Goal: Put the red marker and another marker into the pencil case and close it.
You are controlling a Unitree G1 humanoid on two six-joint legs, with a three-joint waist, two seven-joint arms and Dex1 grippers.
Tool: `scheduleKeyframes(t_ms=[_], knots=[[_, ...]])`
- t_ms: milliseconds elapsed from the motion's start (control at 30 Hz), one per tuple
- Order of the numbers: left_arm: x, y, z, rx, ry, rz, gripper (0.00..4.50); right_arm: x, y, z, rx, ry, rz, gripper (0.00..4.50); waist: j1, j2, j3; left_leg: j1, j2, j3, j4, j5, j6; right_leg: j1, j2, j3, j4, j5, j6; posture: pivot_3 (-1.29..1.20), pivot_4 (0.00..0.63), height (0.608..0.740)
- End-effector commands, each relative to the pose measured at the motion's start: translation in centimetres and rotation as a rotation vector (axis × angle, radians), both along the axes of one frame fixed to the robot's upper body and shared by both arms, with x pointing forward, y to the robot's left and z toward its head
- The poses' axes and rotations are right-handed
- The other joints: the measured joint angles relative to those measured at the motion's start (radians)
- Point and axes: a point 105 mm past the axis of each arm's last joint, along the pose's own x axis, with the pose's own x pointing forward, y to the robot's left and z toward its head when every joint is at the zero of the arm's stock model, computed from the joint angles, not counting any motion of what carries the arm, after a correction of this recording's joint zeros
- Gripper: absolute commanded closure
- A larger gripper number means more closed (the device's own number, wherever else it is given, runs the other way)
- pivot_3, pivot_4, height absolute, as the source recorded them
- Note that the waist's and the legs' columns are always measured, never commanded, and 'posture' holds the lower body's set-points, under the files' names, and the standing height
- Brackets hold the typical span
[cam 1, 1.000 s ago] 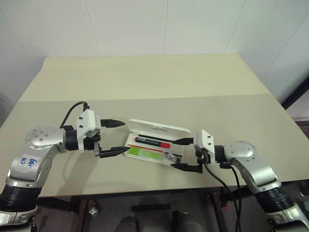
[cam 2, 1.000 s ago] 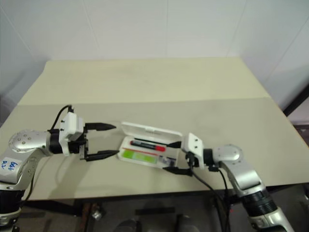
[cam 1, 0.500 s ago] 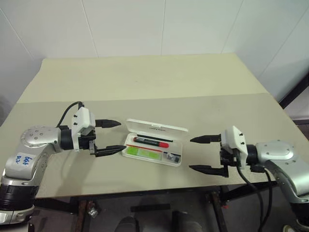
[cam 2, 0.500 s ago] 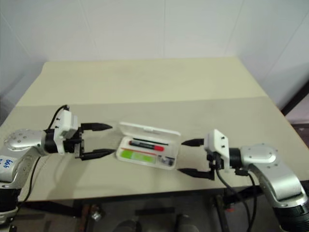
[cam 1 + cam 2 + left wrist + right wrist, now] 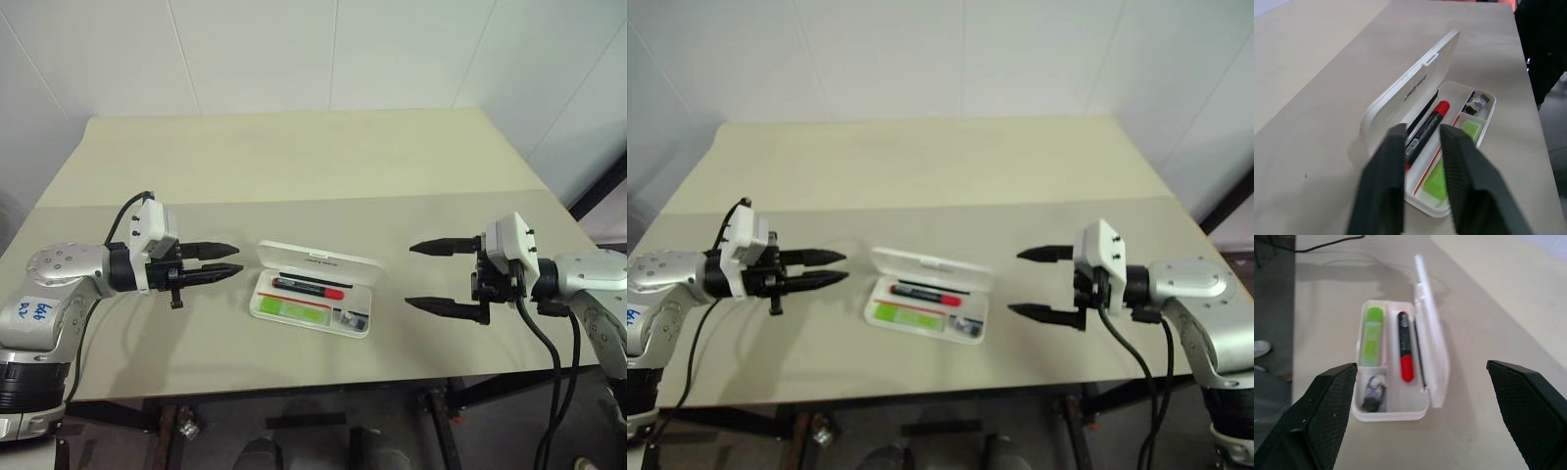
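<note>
Both markers stowed; the lid is left to close.

The wide beige counter [image 5: 313,166] carries the flat white hard-plastic pencil case [image 5: 313,294] near its front edge, hinged lid propped up at the back so the tray is reachable. Left of the case, the left end effector [image 5: 227,259] hovers empty with its black fingers nearly together, likely set to push the lid. Right of the case, well apart, the right end effector [image 5: 428,276] hangs spread wide and empty. Inside the case lie the slim red-capped, black-barrelled marker [image 5: 310,287], the chunky lime-green highlighter [image 5: 289,309] in front of it, and a small grey object [image 5: 1374,390].
</note>
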Motion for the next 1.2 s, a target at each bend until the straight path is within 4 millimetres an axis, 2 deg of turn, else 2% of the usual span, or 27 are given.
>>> scheduleKeyframes(t_ms=[33,233,400,500,767,867,1000,1200], knots=[[-0.5,-0.1,1.4,-0.029,-0.050,-0.007,4.49,0.5,-0.1,0.5,0.013,-0.036,-0.014,0.00,0.000,0.000,0.000,0.000,0.000,0.000,0.000,0.000,0.000,0.000,0.000,0.000,0.000,0.000,0.000,0.00,0.150,0.740],[-0.2,-0.2,1.6,-0.037,-0.067,0.014,4.49,1.1,-0.2,0.0,0.004,-0.040,-0.030,0.00,0.000,0.000,0.000,0.000,0.000,0.000,0.000,0.000,0.000,0.000,0.000,0.000,0.000,0.000,0.000,0.00,0.150,0.740],[3.4,0.8,3.1,-0.062,-0.220,0.179,4.49,1.4,-0.1,-0.2,-0.003,-0.032,-0.030,0.00,0.004,0.000,0.000,0.000,0.000,-0.001,0.001,0.000,0.000,0.000,0.000,0.000,0.001,0.000,0.000,0.00,0.150,0.740],[5.1,1.0,3.4,-0.066,-0.262,0.229,4.49,1.6,0.0,-0.4,-0.006,-0.030,-0.030,0.00,0.005,0.000,0.000,0.000,0.000,0.000,0.001,0.000,-0.001,0.000,0.000,0.000,0.002,0.000,0.000,0.00,0.150,0.740],[7.8,-1.7,0.5,0.003,-0.242,0.203,4.49,1.4,0.8,-0.8,0.010,-0.026,-0.021,0.00,0.004,0.000,0.000,-0.001,0.000,0.001,0.001,0.000,0.000,0.000,0.000,0.000,0.002,0.001,0.002,0.00,0.150,0.740],[7.9,-2.6,-0.3,0.016,-0.228,0.161,4.49,1.3,1.0,-1.0,0.016,-0.024,-0.024,0.00,0.003,0.000,0.000,-0.002,0.000,0.001,0.001,0.000,0.000,0.000,0.000,0.000,0.002,0.002,0.002,0.00,0.150,0.740],[6.9,-3.4,-0.6,0.013,-0.210,0.070,4.49,1.1,1.1,-1.2,0.022,-0.021,-0.030,0.00,0.003,0.000,0.000,-0.002,0.000,0.002,0.001,0.000,0.000,0.000,0.000,0.000,0.001,0.002,0.002,0.00,0.150,0.740],[4.5,-3.1,-1.4,0.082,-0.190,-0.048,4.49,1.0,1.4,-1.6,0.036,-0.016,-0.036,0.00,-0.001,0.000,0.000,-0.001,0.000,0.002,0.001,0.000,0.000,0.000,0.000,0.000,0.002,0.002,0.002,0.00,0.150,0.740]])
